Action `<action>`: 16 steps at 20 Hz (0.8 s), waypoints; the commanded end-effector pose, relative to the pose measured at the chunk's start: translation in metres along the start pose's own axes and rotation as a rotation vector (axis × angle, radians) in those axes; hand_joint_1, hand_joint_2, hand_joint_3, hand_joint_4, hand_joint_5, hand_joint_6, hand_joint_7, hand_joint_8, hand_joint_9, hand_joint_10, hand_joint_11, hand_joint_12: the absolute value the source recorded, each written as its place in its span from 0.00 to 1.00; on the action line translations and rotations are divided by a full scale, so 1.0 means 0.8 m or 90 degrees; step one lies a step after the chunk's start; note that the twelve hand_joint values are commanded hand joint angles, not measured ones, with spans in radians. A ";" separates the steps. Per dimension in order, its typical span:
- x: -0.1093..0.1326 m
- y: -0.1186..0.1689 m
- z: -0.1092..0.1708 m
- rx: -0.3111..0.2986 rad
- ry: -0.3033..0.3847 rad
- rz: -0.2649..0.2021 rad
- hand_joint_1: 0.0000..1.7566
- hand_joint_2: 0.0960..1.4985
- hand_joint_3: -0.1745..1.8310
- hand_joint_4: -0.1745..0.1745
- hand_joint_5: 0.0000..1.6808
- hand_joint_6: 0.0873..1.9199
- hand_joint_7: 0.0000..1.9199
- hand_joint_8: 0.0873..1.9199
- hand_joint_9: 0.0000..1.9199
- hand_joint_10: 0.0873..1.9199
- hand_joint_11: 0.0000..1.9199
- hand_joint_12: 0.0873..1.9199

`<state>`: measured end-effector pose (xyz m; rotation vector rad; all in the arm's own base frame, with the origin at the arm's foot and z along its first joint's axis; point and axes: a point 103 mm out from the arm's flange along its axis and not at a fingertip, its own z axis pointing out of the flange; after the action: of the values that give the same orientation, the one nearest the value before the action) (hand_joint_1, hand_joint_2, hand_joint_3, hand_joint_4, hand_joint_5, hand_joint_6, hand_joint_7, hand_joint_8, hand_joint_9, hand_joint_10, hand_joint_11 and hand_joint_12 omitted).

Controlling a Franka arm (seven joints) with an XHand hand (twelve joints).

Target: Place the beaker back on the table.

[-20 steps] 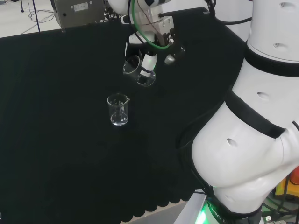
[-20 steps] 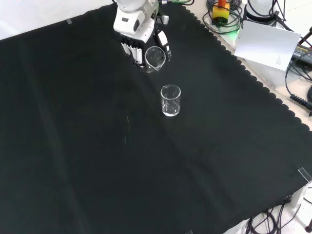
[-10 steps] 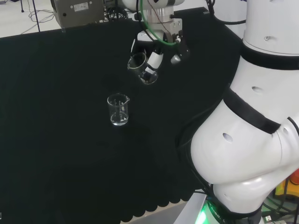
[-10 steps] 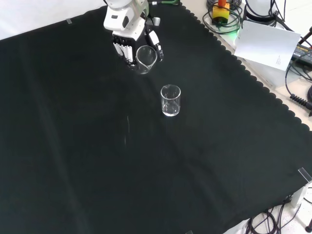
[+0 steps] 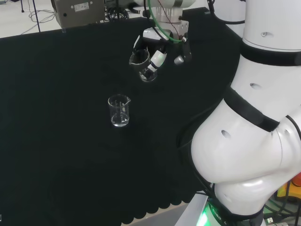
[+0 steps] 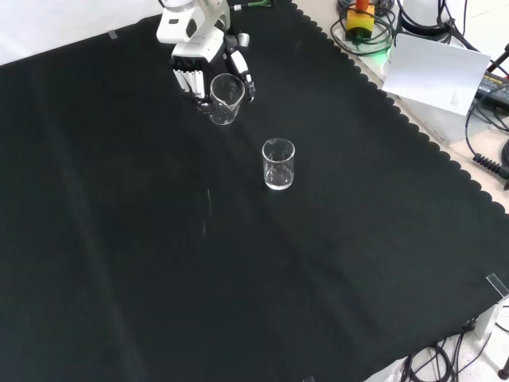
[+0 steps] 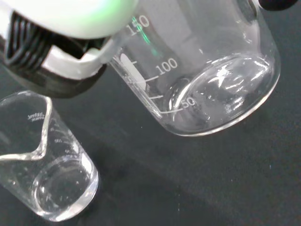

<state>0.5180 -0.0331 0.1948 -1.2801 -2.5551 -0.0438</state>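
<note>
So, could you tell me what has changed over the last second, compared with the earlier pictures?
The hand, fingers curled round the held beaker, has carried it left in the front view, away from the standing beaker. In the head view it shifted slightly and the tilted glass came somewhat more upright. The grasp is unchanged, and the standing beaker has kept its place on the black cloth.

The head camera is looking down over the arm's links point(image 5: 244, 141); the front camera is facing it across the black cloth point(image 6: 238, 263); the wrist camera is sitting close. All are sharing the standing beaker point(image 5: 119, 111).
</note>
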 end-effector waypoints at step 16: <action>-0.070 0.034 0.072 -0.055 0.118 -0.003 0.74 0.38 0.45 0.00 0.73 0.37 0.66 0.36 0.85 0.07 0.73 0.31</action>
<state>0.5529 -0.0585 0.1415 -1.2571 -2.4526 -0.2114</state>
